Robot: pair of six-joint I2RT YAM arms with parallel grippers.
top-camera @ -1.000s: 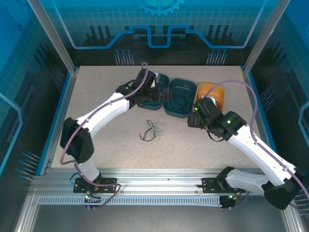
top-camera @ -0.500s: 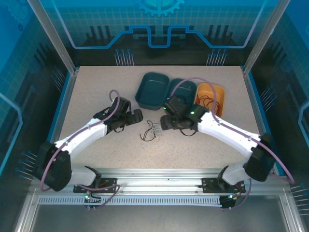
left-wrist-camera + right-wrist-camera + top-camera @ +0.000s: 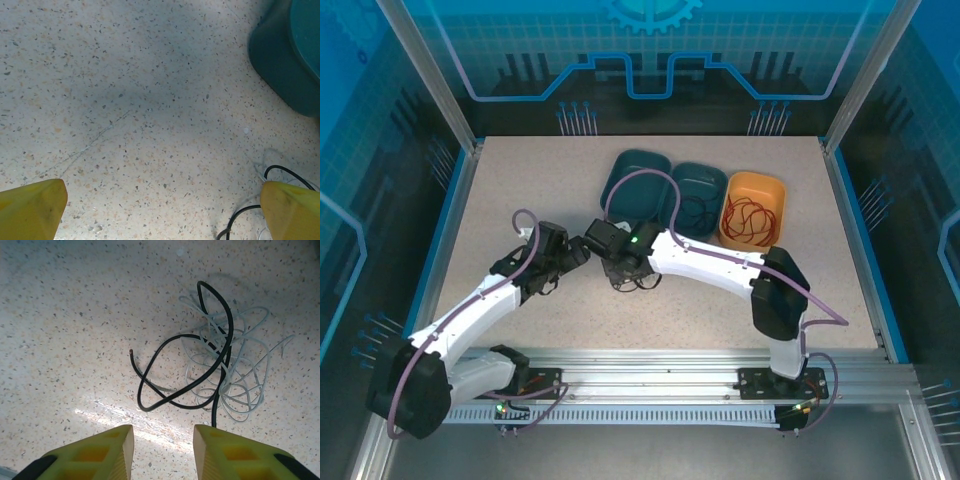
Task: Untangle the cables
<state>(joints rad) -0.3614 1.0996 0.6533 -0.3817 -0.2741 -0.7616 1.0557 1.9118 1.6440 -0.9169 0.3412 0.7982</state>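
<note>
Right wrist: cables (image 3: 219,367) lie just beyond the right pincer (image 3: 162,440).

No readable text, labels, brands, numbers. Wordless gear emblem (image 3: 651,14) on blue back panel (image 3: 520,50).

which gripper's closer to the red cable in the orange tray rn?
Right. The right gripper is off to the red cable's left, near the table's middle; the left gripper is even further left.
</note>
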